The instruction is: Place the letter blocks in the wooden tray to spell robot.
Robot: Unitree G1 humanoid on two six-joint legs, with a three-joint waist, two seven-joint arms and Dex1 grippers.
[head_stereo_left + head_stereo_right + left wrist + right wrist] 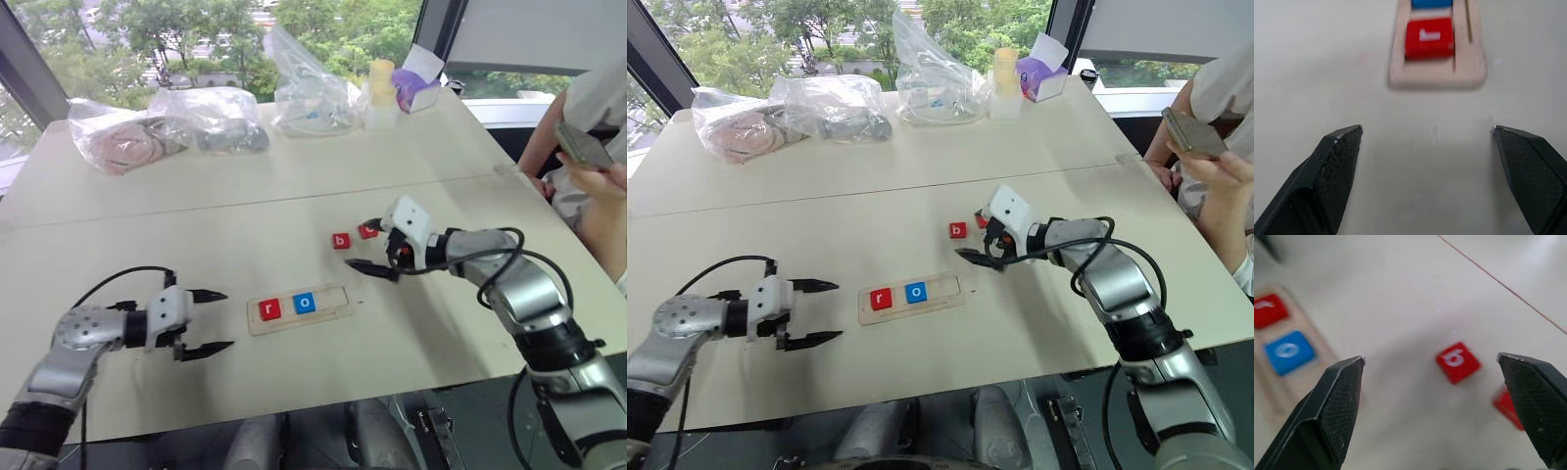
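A: What is shown in the wooden tray (338,302)?

B: Two letter blocks are seated in its slot: a red "r" block (269,309) at the end nearest the left hand, and a blue "o" block (305,303) just beside it. The rest of the slot is bare. The tray is laid flat on the table (294,211), near the front edge.

A: Where are the other blocks seen?

B: A red "b" block (340,240) is lying on the table beyond the tray. A second red block (367,232) is found just beside it, partly hidden by the right hand; its letter cannot be read.

A: How are the hands held?

B: The left hand (208,321) is held low over the table, just short of the tray's "r" end, its two black fingers spread wide and nothing between them. The right hand (375,245) is held above the loose red blocks, fingers likewise wide and empty; in the right wrist view the "b" block is framed between them.

A: What else is recorded?

B: Clear plastic bags (167,122) are ranged along the far edge, and a person's hand with a phone (580,147) is seen at the right.
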